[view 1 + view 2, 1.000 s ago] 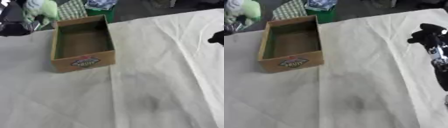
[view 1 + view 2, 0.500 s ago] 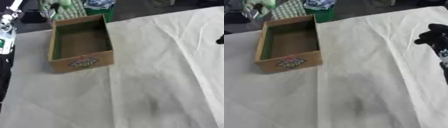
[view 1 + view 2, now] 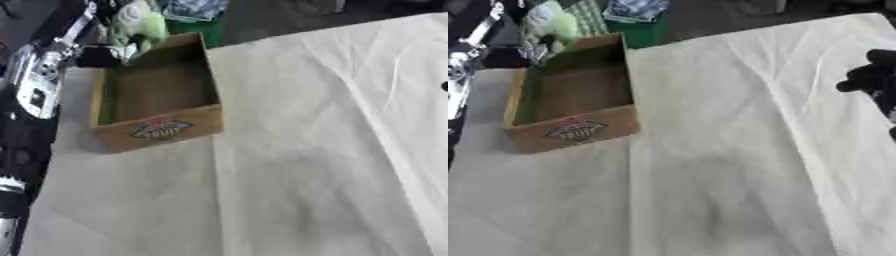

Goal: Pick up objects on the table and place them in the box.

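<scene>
One green plush toy (image 3: 140,24) hangs over the box (image 3: 157,131) far corner

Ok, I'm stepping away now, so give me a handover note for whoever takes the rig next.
Left hand: holds a green soft toy above the far left corner of the box.
Right hand: at the right edge, fingers curled, holding nothing.
Done: toy picked up and brought to the box; the box looks empty.
Left: lower the toy in and release. No other loose object shows on the white cloth.
</scene>
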